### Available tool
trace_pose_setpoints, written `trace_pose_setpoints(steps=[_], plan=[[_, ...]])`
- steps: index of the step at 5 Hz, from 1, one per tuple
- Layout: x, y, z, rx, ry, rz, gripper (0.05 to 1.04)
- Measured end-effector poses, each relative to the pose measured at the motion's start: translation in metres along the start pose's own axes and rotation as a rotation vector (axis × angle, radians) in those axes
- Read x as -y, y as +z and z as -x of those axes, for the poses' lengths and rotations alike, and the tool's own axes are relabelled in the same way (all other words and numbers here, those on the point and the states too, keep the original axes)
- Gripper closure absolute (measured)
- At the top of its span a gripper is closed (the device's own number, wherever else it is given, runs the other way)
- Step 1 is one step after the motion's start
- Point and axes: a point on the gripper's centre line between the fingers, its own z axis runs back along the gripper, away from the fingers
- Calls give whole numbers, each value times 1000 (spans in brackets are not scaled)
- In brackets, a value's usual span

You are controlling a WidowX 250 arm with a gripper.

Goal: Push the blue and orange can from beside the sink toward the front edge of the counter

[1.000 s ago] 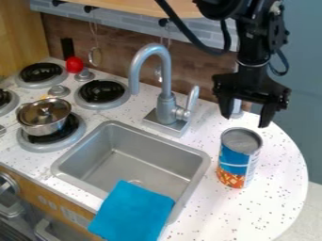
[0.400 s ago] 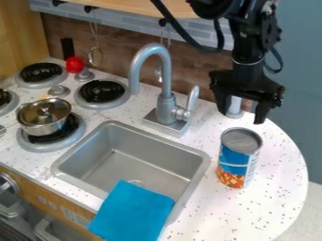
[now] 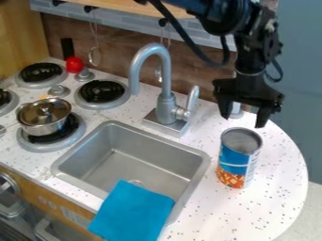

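Upright can [image 3: 236,159], blue and orange.

A single camera looked down at a slant from above the counter's [image 3: 277,197] front edge, facing the back wall [image 3: 201,70], near enough to span burners [image 3: 102,91] through rounded end.

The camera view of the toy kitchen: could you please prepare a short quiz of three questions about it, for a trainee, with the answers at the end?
1. True or false: the silver-coloured metal pot with a lid stands on a round stove burner.
2. Complete the sentence: the bright blue cloth lies over the edge of the grey, rectangular ____.
3. Which thing is nearest to the black two-finger claw?
A) the pot
B) the cylindrical can with blue and orange sides
C) the cloth

Key: 1. true; 2. sink; 3. B
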Motion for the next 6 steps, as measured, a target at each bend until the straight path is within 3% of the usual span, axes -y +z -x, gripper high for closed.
trace_pose_setpoints(steps=[2, 4, 6], plan=[[6, -16, -6, -2, 3, -24, 83], [14, -15, -18, 35, -3, -18, 83], [20, -25, -19, 35, 11, -15, 83]])
